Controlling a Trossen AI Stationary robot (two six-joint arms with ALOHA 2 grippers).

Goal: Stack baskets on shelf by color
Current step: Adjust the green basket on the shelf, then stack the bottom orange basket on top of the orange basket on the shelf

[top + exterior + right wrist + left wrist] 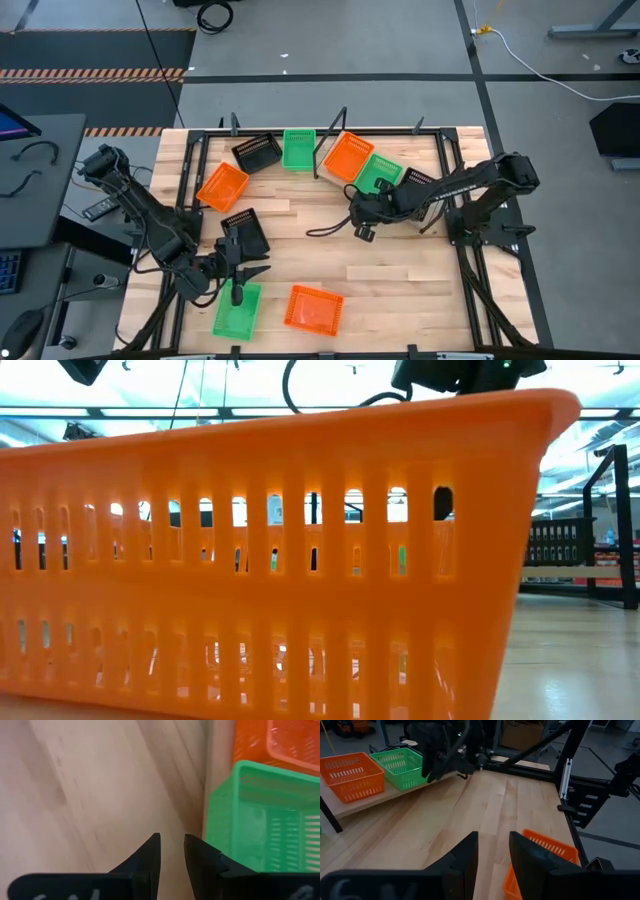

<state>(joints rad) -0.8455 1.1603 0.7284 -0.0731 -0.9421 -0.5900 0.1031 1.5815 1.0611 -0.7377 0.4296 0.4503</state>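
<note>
Orange basket [270,560] fills the low view (near edge, six o'clock). Left gripper [245,272] at seven, right gripper [358,212] near centre, both jaws slightly parted, empty.

High view: placed overhead, facing straight down; the whole plank-striped wooden tabletop [330,250] and both arms are taken in.
Low view: set at tabletop height, facing level; nearly filled by the slotted side of an orange plastic basket [270,560] standing very near.
Left wrist view: aimed across the planks toward the right arm.
Right wrist view: held close above the planks, facing down.
Shared: a green slotted plastic basket [265,815] beside an orange one is seen by both wrist views and overhead.
</note>
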